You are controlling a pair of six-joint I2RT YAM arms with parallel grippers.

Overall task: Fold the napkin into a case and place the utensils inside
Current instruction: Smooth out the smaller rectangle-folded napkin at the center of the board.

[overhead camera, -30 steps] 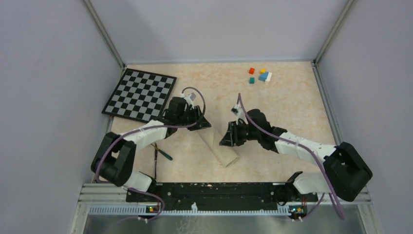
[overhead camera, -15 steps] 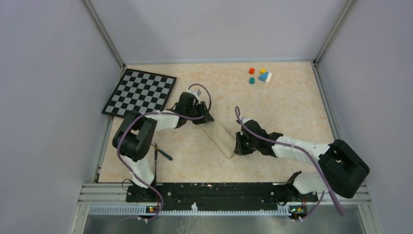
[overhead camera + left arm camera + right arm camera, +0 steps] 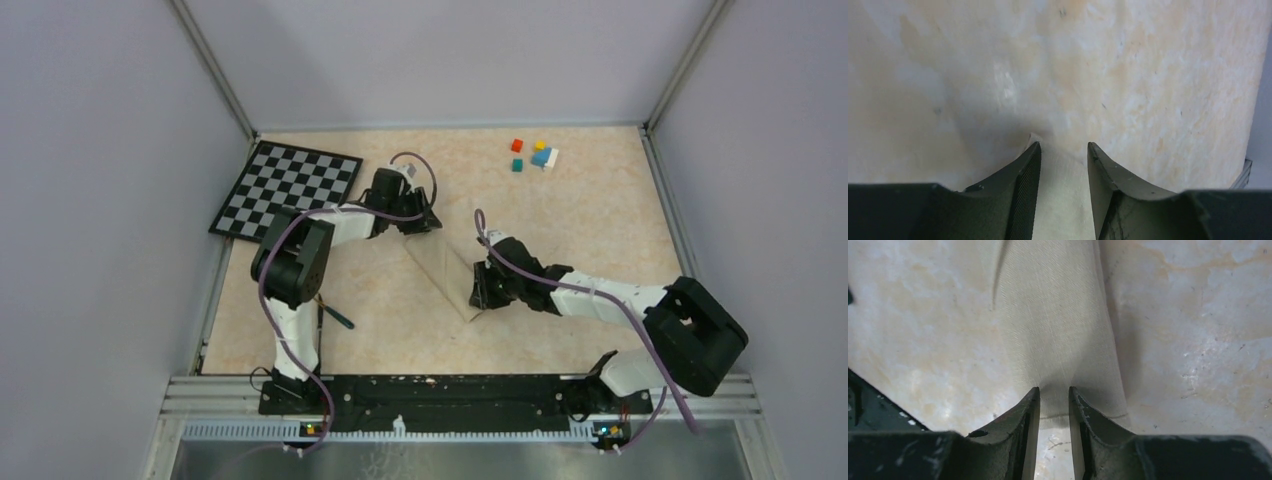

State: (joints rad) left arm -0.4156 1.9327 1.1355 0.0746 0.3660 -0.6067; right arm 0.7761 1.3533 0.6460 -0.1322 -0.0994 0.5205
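Altogether one folded napkin [image 3: 447, 275], two end effectors, left [image 3: 1063, 150] and right [image 3: 1053, 392], each open over an end

The table [image 3: 600, 215] was a mottled peach surface, walled on three sides by pale panels. A black-and-white checkerboard [image 3: 287, 192] lay flat at its far left corner. Near the far right, a small cluster of coloured cubes [image 3: 533, 154] sat close together: red, yellow, teal, blue and white. The napkin [image 3: 442, 268], folded into a narrow beige-tan strip, lay on the tabletop at a slant near the middle. At the near left, slim dark utensils [image 3: 330, 316] rested on the surface, one with a teal-green handle.
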